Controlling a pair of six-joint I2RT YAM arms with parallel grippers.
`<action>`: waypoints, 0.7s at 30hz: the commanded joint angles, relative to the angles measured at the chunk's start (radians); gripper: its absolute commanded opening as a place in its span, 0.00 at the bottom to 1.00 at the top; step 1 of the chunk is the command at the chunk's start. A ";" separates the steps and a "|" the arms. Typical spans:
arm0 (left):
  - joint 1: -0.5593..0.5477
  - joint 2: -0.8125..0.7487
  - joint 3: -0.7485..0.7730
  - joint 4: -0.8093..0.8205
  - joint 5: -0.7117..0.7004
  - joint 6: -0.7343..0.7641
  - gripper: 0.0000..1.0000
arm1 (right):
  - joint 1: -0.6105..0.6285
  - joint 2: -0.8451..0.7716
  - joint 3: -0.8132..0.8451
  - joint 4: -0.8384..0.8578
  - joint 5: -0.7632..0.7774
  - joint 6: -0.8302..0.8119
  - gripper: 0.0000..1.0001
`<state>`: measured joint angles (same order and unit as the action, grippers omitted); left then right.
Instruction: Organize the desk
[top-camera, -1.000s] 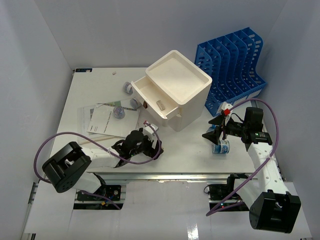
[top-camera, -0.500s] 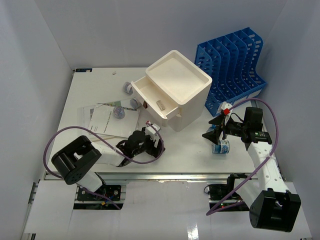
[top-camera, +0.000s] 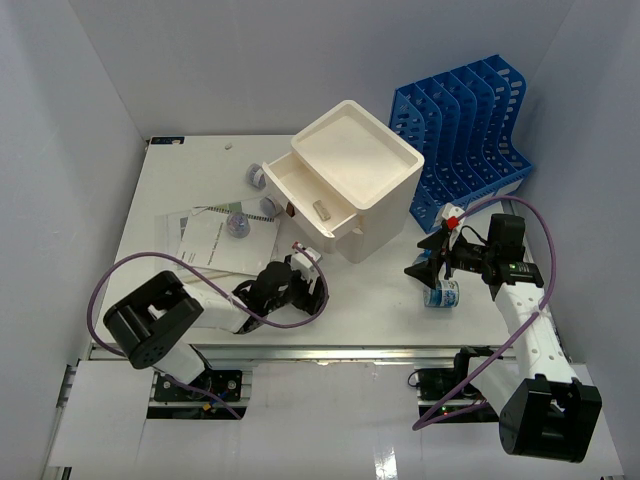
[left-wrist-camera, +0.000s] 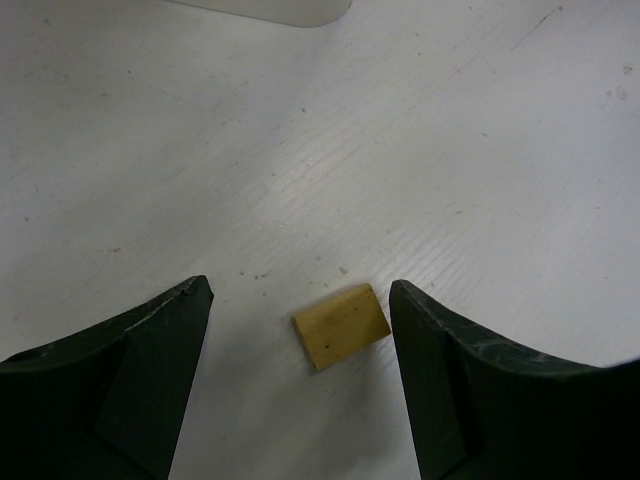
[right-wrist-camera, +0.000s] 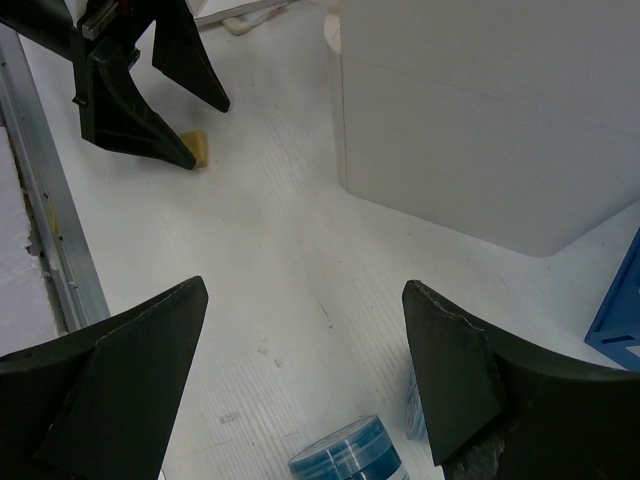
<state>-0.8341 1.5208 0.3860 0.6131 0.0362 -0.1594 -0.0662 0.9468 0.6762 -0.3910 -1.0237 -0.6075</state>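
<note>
The desk (top-camera: 370, 305) is a wide white tabletop with a metal rail (top-camera: 330, 352) along its front. My left gripper (top-camera: 300, 287) is low over it, open and empty. In the left wrist view a small yellow block (left-wrist-camera: 341, 325) lies flat on the desk between the open fingers, closer to the right one and touching neither; my left gripper (left-wrist-camera: 300, 288) straddles it. My right gripper (top-camera: 427, 264) is open and empty, high above a blue tape roll (top-camera: 441, 293) that also shows at the bottom of the right wrist view (right-wrist-camera: 350, 455).
A white drawer box (top-camera: 360, 165) with its top drawer (top-camera: 300, 190) pulled open stands mid-desk. A blue file rack (top-camera: 465, 125) is at the back right. Papers (top-camera: 215, 242) and small rolls (top-camera: 238, 224) lie at the left.
The left arm's rear links have swung slightly right and toward the back of the desk; its gripper stays over the yellow block. The right arm has barely moved.
</note>
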 joint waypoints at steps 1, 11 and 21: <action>-0.008 -0.073 -0.038 -0.123 0.092 -0.045 0.83 | -0.006 0.002 0.008 0.021 -0.016 -0.008 0.85; -0.174 -0.057 0.012 -0.234 -0.188 -0.044 0.86 | -0.006 0.009 0.011 0.021 -0.020 -0.005 0.86; -0.286 0.168 0.204 -0.355 -0.404 -0.182 0.90 | -0.007 -0.003 0.007 0.020 -0.022 -0.005 0.86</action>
<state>-1.1216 1.6390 0.5839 0.4118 -0.3346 -0.2503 -0.0671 0.9566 0.6762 -0.3908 -1.0236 -0.6079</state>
